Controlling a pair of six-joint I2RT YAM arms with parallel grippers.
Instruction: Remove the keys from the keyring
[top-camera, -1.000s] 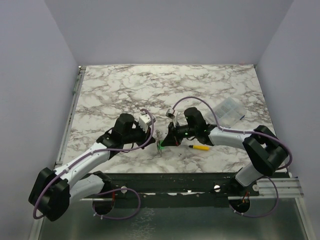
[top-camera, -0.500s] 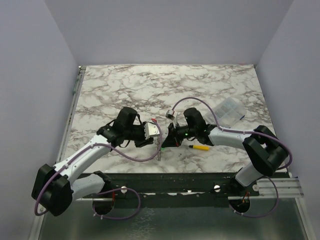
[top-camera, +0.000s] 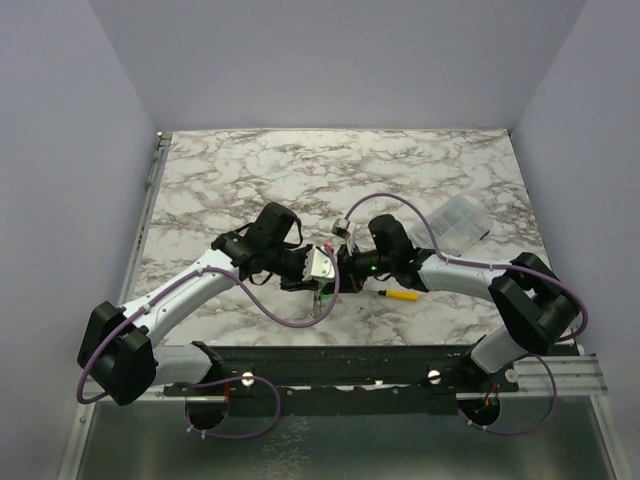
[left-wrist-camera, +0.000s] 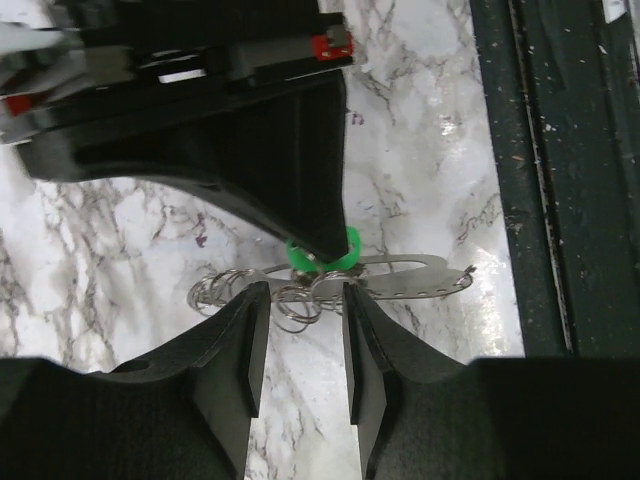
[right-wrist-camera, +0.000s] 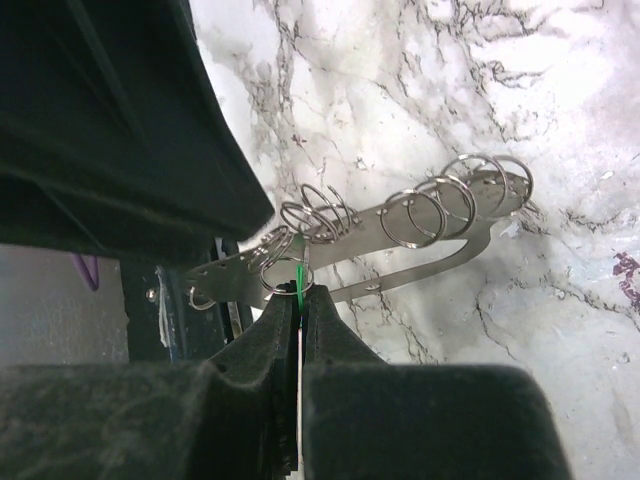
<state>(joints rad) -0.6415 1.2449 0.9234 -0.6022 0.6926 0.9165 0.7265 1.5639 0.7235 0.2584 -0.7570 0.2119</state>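
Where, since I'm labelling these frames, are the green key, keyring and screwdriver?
green key (left-wrist-camera: 345, 256), left wrist view, its green head.
keyring (right-wrist-camera: 365, 220), right wrist view, its flat metal bar.
screwdriver (top-camera: 403, 296), top view, its yellow handle.

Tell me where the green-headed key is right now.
In the left wrist view the green-headed key sits mid-frame, pinched by the right gripper against the keyring, just above the open left gripper; overhead, that is centre-front of the table.

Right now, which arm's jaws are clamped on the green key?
The right gripper: its jaws are shut on the green key; the left gripper has its jaws apart at the keyring.
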